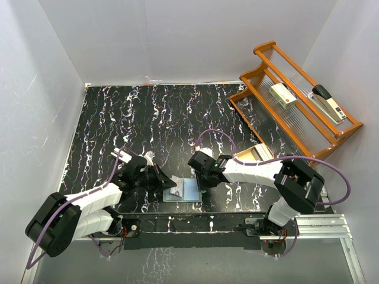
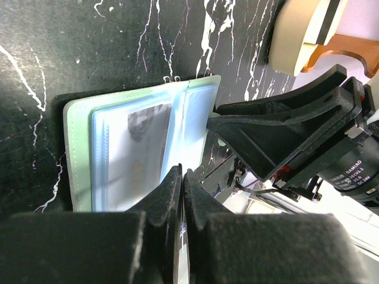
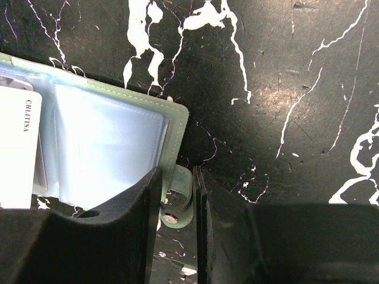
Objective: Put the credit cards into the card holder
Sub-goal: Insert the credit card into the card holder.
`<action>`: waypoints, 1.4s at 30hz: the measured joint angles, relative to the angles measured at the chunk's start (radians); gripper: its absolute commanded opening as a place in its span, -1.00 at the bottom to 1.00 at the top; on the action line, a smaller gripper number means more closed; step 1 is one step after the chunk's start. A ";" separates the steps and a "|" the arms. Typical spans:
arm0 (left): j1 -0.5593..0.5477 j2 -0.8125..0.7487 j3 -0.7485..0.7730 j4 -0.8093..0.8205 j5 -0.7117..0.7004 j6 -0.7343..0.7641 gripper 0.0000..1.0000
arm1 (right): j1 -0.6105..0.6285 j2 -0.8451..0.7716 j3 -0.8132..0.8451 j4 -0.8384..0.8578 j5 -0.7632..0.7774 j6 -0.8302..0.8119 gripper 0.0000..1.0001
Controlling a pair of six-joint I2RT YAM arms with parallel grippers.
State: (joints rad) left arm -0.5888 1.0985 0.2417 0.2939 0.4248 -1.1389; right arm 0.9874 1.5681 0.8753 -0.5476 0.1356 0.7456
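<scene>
black white-veined marble table (image 1: 148, 118), plain white walls (image 1: 177, 35)

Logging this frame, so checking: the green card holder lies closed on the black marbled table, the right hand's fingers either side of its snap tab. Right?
Not closed: the sage-green folding card holder lies open, clear sleeves showing, in the left wrist view. The right hand does straddle its snap tab.

Card holder (image 1: 187, 190) open on table (image 1: 148, 118), left end effector (image 1: 168, 184), right end effector (image 1: 203, 183) either side
</scene>
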 measured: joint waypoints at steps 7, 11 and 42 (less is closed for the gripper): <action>-0.017 0.051 0.000 0.054 -0.003 0.004 -1.00 | 0.001 0.000 -0.002 0.003 0.000 0.000 -0.48; -0.023 0.090 0.000 0.065 -0.004 0.012 -1.00 | 0.001 0.000 -0.002 0.003 0.000 0.000 -0.42; -0.063 0.146 -0.009 0.138 -0.021 0.065 -1.00 | 0.014 0.033 0.041 -0.018 0.001 0.000 -0.54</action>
State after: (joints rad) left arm -0.6521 1.2449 0.2329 0.4320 0.4034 -1.0737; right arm 1.0016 1.6009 0.9165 -0.5659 0.1368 0.7452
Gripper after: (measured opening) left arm 0.009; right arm 0.253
